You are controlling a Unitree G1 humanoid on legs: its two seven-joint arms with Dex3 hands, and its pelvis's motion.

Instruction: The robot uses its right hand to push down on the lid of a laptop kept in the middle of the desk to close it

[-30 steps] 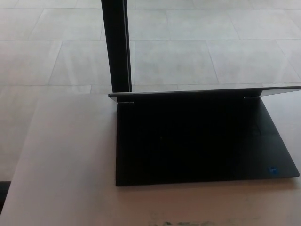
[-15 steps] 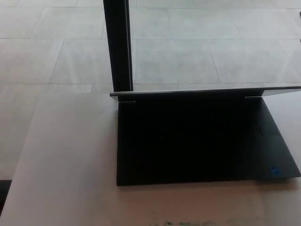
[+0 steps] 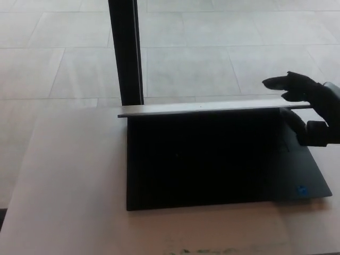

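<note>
The right hand (image 3: 308, 109), absent a second ago, is now seen at the right end of the lid (image 3: 212, 108), fingers apart, holding nothing. The laptop (image 3: 223, 159), mid-desk (image 3: 69, 186), is still open; pushing can begin.

No legible text anywhere.

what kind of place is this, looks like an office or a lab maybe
Probably an office or lab workspace, though little shows. A black laptop sits open on a pale desk, the floor beyond is large pale tiles, and a dark upright post stands behind the desk.
</note>
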